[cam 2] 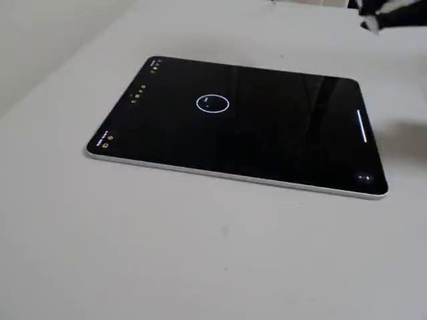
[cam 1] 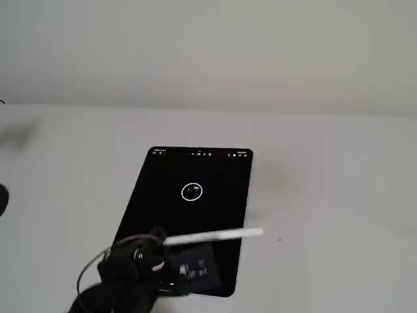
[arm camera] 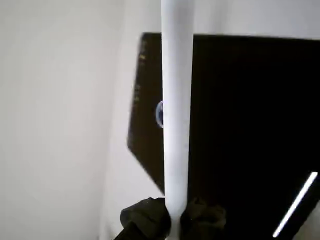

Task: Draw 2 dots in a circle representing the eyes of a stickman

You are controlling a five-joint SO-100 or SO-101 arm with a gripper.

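- While I watch a fixed view, my gripper (cam 1: pixel 171 242) sits lower left, clamped on a white stylus (cam 1: pixel 215 236).
- The circle (cam 1: pixel 191 191) glows mid-frame on the black tablet (cam 1: pixel 215 215); faint dots (cam 2: pixel 208 102) inside.
- In the wrist view, the stylus hides most of the circle.

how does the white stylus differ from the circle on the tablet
The stylus is a solid straight white rod; the circle is only a thin ring outline. The stylus is held in the gripper, over the lower part of the black tablet, while the circle is drawn flat on its screen. The stylus looks far longer than the circle is wide. Both are white.
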